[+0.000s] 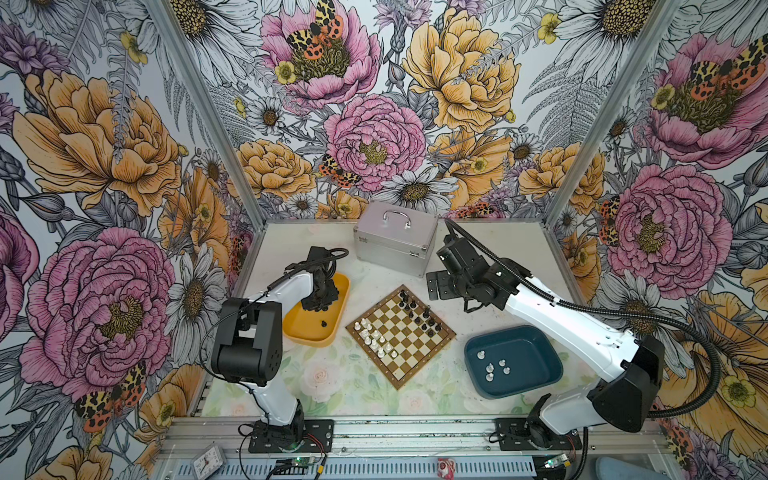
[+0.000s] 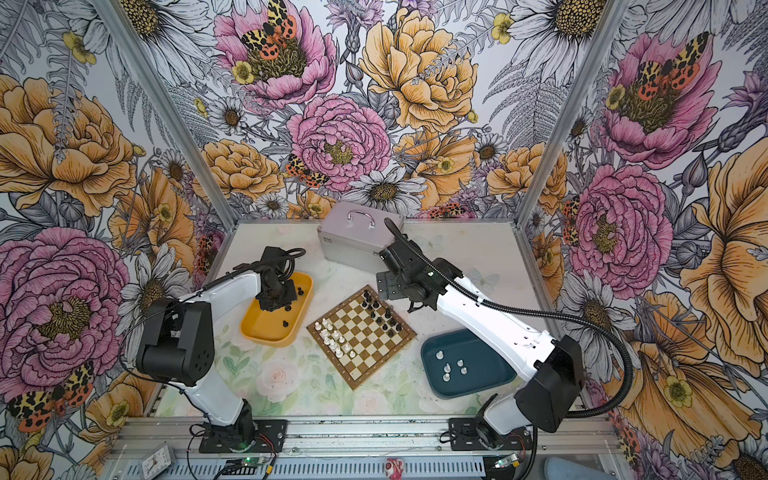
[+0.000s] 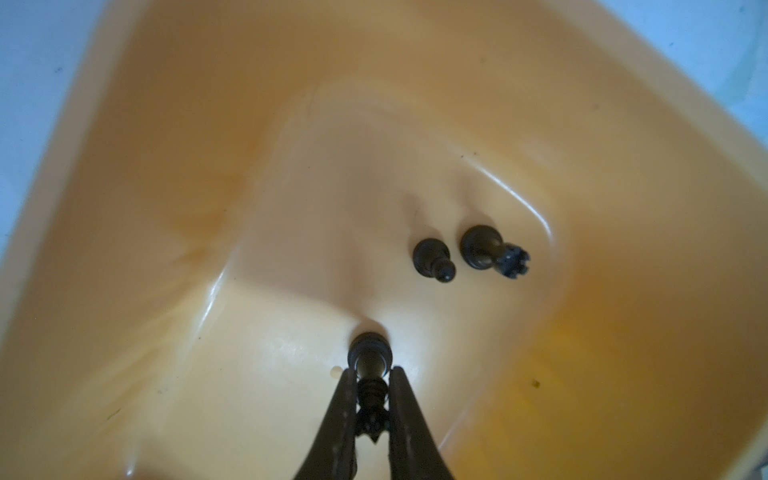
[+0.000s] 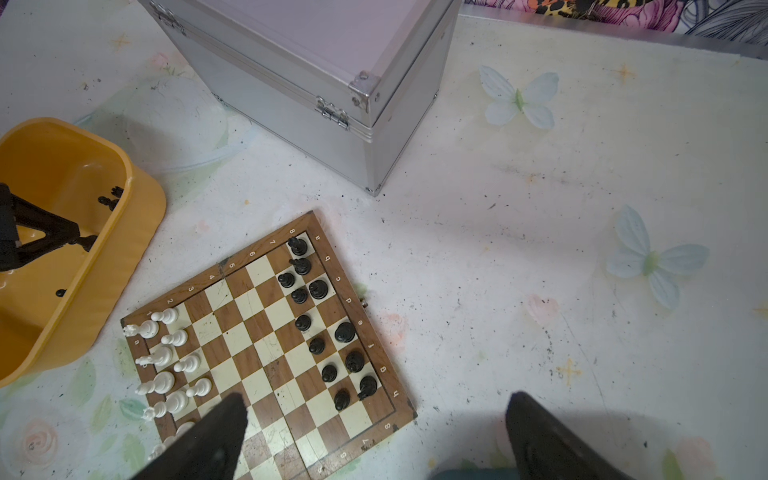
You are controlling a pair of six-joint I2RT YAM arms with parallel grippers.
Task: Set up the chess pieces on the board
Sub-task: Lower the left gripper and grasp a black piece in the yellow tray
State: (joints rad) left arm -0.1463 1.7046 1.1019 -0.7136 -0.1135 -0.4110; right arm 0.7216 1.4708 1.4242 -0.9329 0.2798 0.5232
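Left gripper (image 3: pixel 372 376), closest to the left wrist lens, stood closed on a tall black piece (image 3: pixel 370 353). Its two fingers (image 3: pixel 340 415) pinched the stem just above the round base. Whether that base rested on the floor of the yellow tray (image 3: pixel 124 216) or hung clear of it could not be told. Inside the same tray a black pawn (image 3: pixel 433 262) and a black rook (image 3: pixel 492 251) sat close together, not touching.

In both top views the yellow tray sat at 9 o'clock of the chessboard (image 1: pixel 411 353). The left gripper was lowered into the tray's far half, and a small black piece (image 1: pixel 323 323) lay apart near the tray's 5 o'clock corner.

The chessboard lay at the centre of the table (image 1: pixel 332 374), turned corner-on to the camera. White pieces (image 1: pixel 368 340) lined its 8 o'clock edge in two partly filled rows, and black pieces (image 1: pixel 432 322) lined its 2 o'clock edge likewise.

A teal tray (image 1: pixel 528 357) at 4 o'clock of the board held five loose white pieces (image 1: pixel 490 368). An aluminium case (image 1: pixel 395 245) stood at 12 o'clock.

The right gripper (image 4: pixel 378 399) hung with its jaws spread wide and empty above the table, at 1 o'clock of the board, between board and case.
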